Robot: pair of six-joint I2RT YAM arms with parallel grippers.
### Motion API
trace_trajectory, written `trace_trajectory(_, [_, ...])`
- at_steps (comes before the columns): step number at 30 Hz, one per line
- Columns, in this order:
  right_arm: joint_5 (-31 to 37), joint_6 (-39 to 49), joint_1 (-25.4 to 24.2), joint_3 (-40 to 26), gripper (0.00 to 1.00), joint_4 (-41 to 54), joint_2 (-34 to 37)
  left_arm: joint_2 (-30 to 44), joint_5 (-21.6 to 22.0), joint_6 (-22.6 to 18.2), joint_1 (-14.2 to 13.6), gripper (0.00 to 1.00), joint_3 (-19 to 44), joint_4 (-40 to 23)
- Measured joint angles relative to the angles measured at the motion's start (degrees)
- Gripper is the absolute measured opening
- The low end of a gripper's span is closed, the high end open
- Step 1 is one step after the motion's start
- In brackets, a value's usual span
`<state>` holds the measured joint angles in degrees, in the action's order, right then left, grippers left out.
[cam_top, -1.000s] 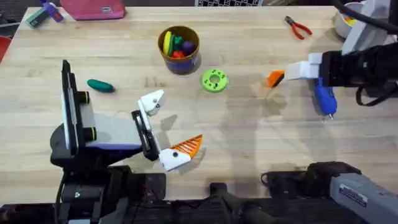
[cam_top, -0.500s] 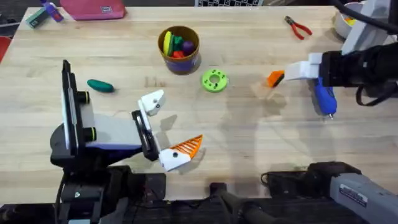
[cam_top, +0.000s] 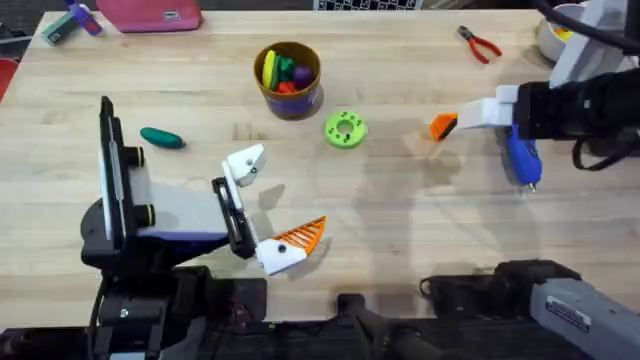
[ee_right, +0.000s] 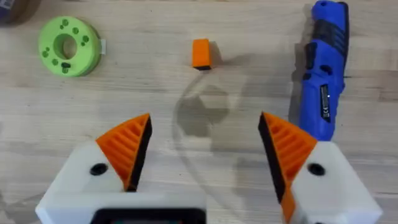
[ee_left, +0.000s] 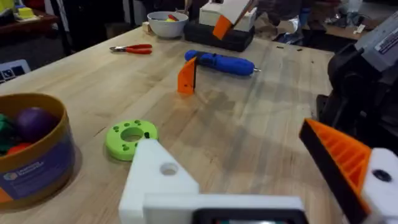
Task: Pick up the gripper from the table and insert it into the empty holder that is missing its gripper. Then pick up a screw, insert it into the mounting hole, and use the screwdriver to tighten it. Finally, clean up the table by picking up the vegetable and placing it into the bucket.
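The orange gripper (cam_top: pixel 443 126) stands loose on the table, left of the blue screwdriver (cam_top: pixel 520 155); it also appears ahead of my right fingers (ee_right: pixel 200 53) and in the left wrist view (ee_left: pixel 186 74). My right gripper (ee_right: pixel 205 124) hovers open and empty above it, with the screwdriver (ee_right: pixel 322 74) beside one finger. My left gripper (cam_top: pixel 272 203) is open: one white finger is the empty holder (ee_left: pixel 158 183), with its mounting hole (ee_left: pixel 168 168) showing, and the other carries an orange pad (ee_left: pixel 339 155). The green vegetable (cam_top: pixel 161 138) lies at the left. The bucket (cam_top: pixel 288 80) holds coloured toys.
A green disc (cam_top: pixel 345 130) with small holes lies right of the bucket. Red pliers (cam_top: pixel 480 44) and a white bowl (ee_left: pixel 165 22) are at the far right. A pink pouch (cam_top: pixel 150 15) rests on the far edge.
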<state>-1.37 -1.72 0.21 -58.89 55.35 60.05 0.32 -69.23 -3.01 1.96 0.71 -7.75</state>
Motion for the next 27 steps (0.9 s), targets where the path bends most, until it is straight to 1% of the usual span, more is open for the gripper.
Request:
trace_trajectory(20, [0.0,0.3,-0.1,-0.5,0.994,0.0,0.4,0.0,0.0,0.0,0.0,0.986,0.0,0.0])
trace_trajectory(23, [0.1,0.3,0.5,-3.5,0.994,2.9,3.3,0.0,0.0,0.0,0.0,0.986,0.0,0.0])
trace_trajectory(27, [1.2,0.6,1.8,-9.3,0.994,5.9,10.5,0.0,0.0,0.0,0.0,0.987,0.0,0.0])
